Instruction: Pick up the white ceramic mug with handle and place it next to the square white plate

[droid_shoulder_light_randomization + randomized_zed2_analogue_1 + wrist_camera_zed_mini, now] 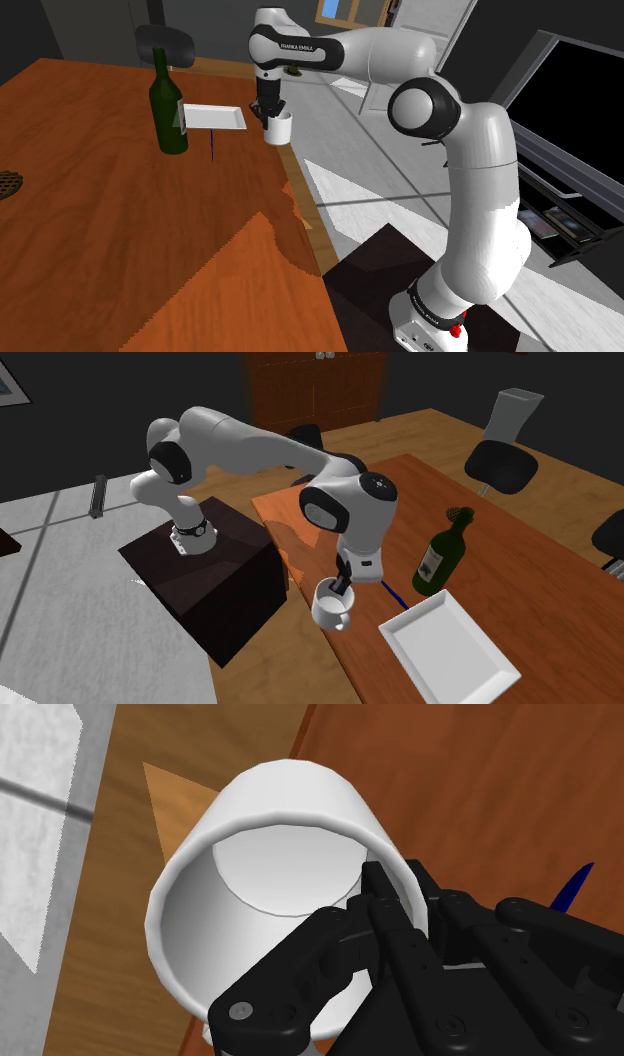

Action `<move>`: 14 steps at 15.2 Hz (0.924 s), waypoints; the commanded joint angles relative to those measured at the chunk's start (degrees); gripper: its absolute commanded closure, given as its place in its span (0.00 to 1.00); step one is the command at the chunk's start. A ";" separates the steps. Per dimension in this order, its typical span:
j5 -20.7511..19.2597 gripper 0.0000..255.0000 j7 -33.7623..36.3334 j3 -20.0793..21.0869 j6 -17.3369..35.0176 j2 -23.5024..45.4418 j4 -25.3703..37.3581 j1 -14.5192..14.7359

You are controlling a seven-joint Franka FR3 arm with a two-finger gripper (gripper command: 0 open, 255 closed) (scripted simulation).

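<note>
Shoulder view looks from behind the stand [370, 265] across the tabletop [90, 220]. Second exterior view faces it, sharing bottle [167, 110] and plate [215, 118]. Wrist view hangs close over the mug [270, 804].

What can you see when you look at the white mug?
The white mug is plain and empty, open end up, with a small handle on its side. The black jaws pinch its wall, one inside the rim and one outside. It is by the brown table's edge, near the square white plate, apart from it.
</note>
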 commanded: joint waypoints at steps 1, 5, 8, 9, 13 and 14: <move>-0.04 1.00 0.17 -0.01 1.68 -0.02 -1.66 -0.09; -0.18 1.00 0.35 -0.09 4.49 0.39 -4.09 -0.26; -0.31 1.00 0.49 -0.17 6.50 0.85 -5.65 -0.34; -0.35 1.00 0.53 -0.19 7.05 1.00 -6.05 -0.36; -0.35 1.00 0.53 -0.19 7.05 1.00 -6.06 -0.36; -0.35 1.00 0.53 -0.19 7.05 1.00 -6.05 -0.36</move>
